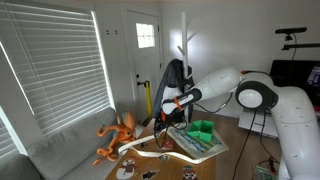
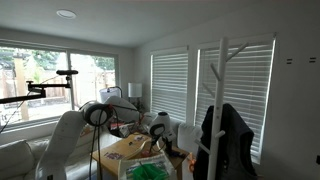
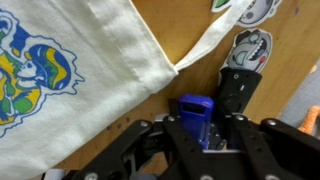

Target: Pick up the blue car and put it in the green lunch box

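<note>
As the end effector (image 3: 205, 112) hangs over the wooden surface (image 3: 190, 40), its black fingers (image 3: 236, 92) are drawn in tight on the blue car (image 3: 196, 108), which sits pinched between them in the wrist view. Just left of the toy in that view lies a white cloth bag (image 3: 100, 70) printed in blue and yellow, its corner reaching almost to the car. A shark-face sticker (image 3: 250, 45) lies flat on the wood beyond the fingers.

In an exterior view the end effector (image 1: 170, 108) is held above the surface (image 1: 150, 152) at the end of the white arm (image 1: 225, 85); the car is too small to pick out there. The green lunch box (image 1: 203, 130) stands near it, lower and toward the arm's base, apart from the fingers. It also shows at the bottom edge of an exterior view (image 2: 150, 172). An orange plush octopus (image 1: 118, 135) sits on the couch beside the surface. A white coat rack (image 1: 186, 40) carrying a black jacket (image 1: 172, 78) stands behind.
</note>
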Controlling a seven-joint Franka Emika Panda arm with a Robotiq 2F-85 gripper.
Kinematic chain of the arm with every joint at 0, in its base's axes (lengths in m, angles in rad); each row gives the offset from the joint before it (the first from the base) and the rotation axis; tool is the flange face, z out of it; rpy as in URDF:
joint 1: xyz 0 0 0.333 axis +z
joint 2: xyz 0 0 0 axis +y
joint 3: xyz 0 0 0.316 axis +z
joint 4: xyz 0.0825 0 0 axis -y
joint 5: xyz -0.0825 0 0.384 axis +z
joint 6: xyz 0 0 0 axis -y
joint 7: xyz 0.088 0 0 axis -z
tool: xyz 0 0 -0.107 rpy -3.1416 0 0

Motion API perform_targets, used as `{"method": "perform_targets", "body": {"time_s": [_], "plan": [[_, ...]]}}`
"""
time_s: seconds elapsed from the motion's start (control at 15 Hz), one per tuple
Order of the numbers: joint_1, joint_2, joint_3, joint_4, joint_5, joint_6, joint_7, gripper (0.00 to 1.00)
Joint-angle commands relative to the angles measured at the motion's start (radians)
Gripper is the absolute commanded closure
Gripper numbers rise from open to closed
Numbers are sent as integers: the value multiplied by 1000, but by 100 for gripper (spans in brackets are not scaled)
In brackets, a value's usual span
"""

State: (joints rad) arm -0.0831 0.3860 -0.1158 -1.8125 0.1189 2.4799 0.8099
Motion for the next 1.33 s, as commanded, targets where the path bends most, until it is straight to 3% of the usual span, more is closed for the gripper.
{"method": "perform_targets", "body": {"time_s": [0.0,0.27,0.47,0.73,1.0,1.27], "plan": [[23,-69,-27,-28,1,-11,20,88],[40,-189,-80,-79,-76,-49,109,88],[49,-264,-113,-111,-244,-167,211,88],[30,-398,-85,-244,-416,-315,303,88],[4,-567,-44,-436,-399,-368,315,88],[-56,-733,-18,-598,-369,-440,437,88]]}}
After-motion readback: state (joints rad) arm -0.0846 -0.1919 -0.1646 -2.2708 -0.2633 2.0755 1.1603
